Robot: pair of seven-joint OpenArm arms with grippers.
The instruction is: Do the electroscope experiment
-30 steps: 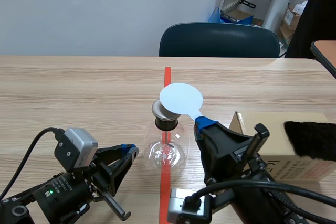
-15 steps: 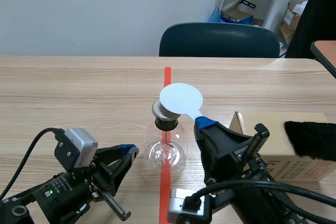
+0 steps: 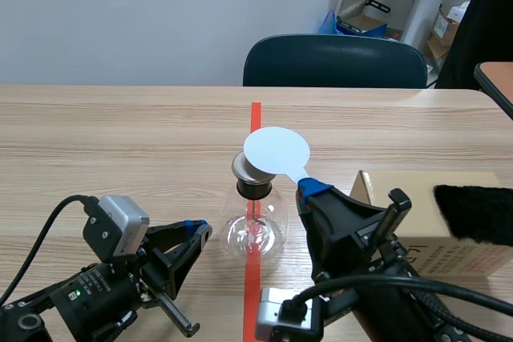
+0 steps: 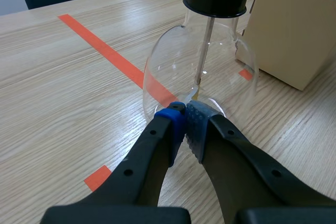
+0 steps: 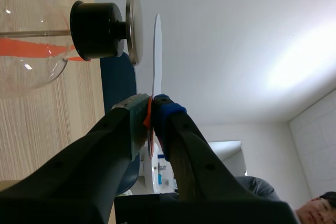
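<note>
Stillness: right gripper [image 5: 149,114] keeps a thin white round disc [image 3: 276,150] pinched ahead, just off the clear glass electroscope [image 3: 254,230]'s metal cap [image 3: 243,168]; left gripper [image 4: 184,114] stays closed, empty. The test seems paused.

Tally: 1 glass electroscope [image 3: 255,226], 1 white disc [image 3: 276,150], 1 cardboard box [image 3: 417,183], 1 black fur piece [image 3: 477,212], 1 dark chair [image 3: 335,62].

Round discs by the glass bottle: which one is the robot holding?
The thin white disc, pinched by the right gripper. The grey metal disc is not held; it caps the black stopper of the clear glass flask.
</note>
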